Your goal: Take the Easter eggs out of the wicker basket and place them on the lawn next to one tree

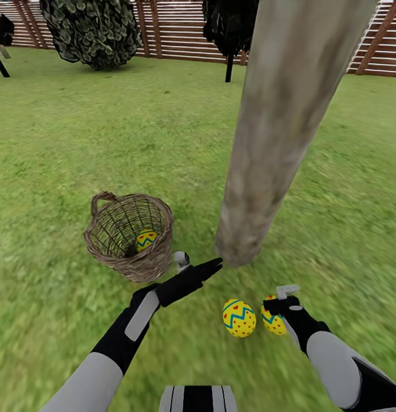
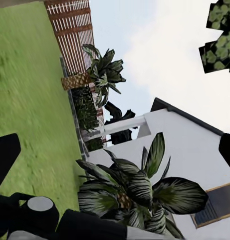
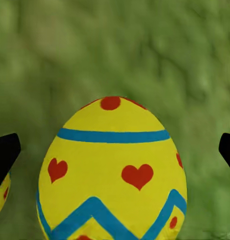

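Mottled green lawn stretches to a brown slat fence, with a round dark bush at the back left. On the grass at left stands the wicker basket, one Easter egg inside it. The left gripper reaches from beside the basket toward the foot of the tree; I cannot tell how its jaws stand. Just beside the trunk base lie two eggs: one free egg, and a second egg between the spread fingers of the right gripper, untouched in the wrist view.
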Controlling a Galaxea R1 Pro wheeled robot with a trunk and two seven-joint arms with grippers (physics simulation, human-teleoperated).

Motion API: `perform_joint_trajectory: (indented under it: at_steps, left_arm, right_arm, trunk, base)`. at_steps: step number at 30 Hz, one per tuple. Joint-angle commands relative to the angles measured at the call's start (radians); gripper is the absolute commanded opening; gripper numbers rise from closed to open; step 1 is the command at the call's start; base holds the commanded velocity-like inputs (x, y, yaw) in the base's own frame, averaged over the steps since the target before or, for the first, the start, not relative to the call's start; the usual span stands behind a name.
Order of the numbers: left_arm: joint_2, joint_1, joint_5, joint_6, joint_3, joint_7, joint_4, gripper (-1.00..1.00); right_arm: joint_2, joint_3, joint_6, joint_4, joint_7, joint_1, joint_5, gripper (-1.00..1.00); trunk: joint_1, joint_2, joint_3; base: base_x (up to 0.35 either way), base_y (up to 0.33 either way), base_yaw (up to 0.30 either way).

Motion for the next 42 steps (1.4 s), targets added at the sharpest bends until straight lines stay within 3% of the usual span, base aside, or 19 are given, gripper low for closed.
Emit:
perform_joint_trajectory:
  at_steps: [1, 2, 4, 5, 7, 10, 12, 15, 17, 30, 33, 42]
  left_arm:
    - [-0.003, 0.000, 0.008, 0.008, -0.016, 0.004, -0.002, 1.00]
    - [-0.004, 0.000, 0.009, 0.007, -0.046, 0.006, 0.003, 1.00]
    - [-0.004, 0.000, 0.008, 0.009, -0.062, 0.008, 0.002, 1.00]
    - [-0.002, 0.000, 0.008, 0.017, -0.066, 0.008, -0.001, 1.00]
    - [0.009, 0.000, 0.004, 0.035, -0.068, 0.009, -0.002, 1.00]
    - [0.013, 0.000, 0.002, 0.068, -0.068, 0.007, -0.010, 1.00]
    - [0.013, 0.000, 0.000, 0.079, -0.067, 0.008, -0.010, 1.00]
    - [0.018, 0.000, 0.003, 0.081, -0.061, 0.008, -0.011, 1.00]
    - [0.040, 0.000, 0.006, 0.081, -0.060, 0.008, -0.008, 1.00]
    - [0.029, 0.000, 0.003, 0.080, -0.062, 0.012, 0.002, 1.00]
    - [0.036, 0.000, 0.004, 0.079, -0.061, 0.011, 0.001, 1.00]
    - [0.051, 0.000, 0.012, 0.061, -0.057, -0.018, 0.029, 1.00]
  right_arm:
    - [0.001, -0.007, 0.033, -0.022, 0.028, -0.001, 0.008, 1.00]
    - [0.002, -0.006, 0.063, -0.071, 0.075, -0.001, 0.005, 1.00]
    - [-0.003, -0.008, 0.136, -0.142, 0.186, -0.002, 0.002, 1.00]
    - [-0.020, -0.011, 0.205, -0.196, 0.294, -0.002, -0.001, 1.00]
    - [-0.075, -0.013, 0.336, -0.332, 0.604, 0.004, -0.003, 1.00]
    - [-0.162, -0.013, 0.459, -0.363, 0.890, 0.012, -0.005, 1.00]
    - [-0.181, -0.013, 0.508, -0.366, 0.970, 0.018, -0.005, 1.00]
    - [-0.185, -0.013, 0.525, -0.363, 0.998, 0.026, -0.005, 1.00]
    - [-0.184, -0.013, 0.525, -0.360, 0.998, 0.026, -0.005, 1.00]
    - [-0.174, -0.012, 0.518, -0.306, 0.992, 0.049, -0.005, 1.00]
    - [-0.175, -0.012, 0.516, -0.293, 0.989, 0.049, -0.003, 1.00]
    - [-0.176, -0.013, 0.516, -0.293, 0.993, 0.049, -0.004, 1.00]
  trunk:
    - [-0.001, 0.000, 0.003]
    - [-0.001, 0.000, 0.007]
    - [-0.002, 0.001, 0.015]
    - [-0.002, 0.001, 0.019]
    - [-0.003, 0.001, 0.027]
    - [-0.005, 0.002, 0.038]
    - [-0.006, 0.003, 0.046]
    - [-0.007, 0.003, 0.058]
    - [-0.008, 0.004, 0.066]
    - [-0.014, 0.007, 0.107]
    - [-0.015, 0.008, 0.113]
    - [-0.015, 0.008, 0.105]
  base:
    - [0.000, 0.000, 0.000]
    - [0.000, 0.000, 0.000]
    - [0.000, 0.000, 0.000]
    - [0.000, 0.000, 0.000]
    - [0.000, 0.000, 0.000]
    - [-0.101, 0.000, 0.000]
    - [-0.302, 0.000, 0.000]
    - [-0.320, 0.000, -0.002]
    - [-0.099, 0.000, -0.051]
    - [-0.002, 0.000, -0.003]
    - [0.000, 0.000, 0.000]
    - [0.000, 0.132, 0.000]
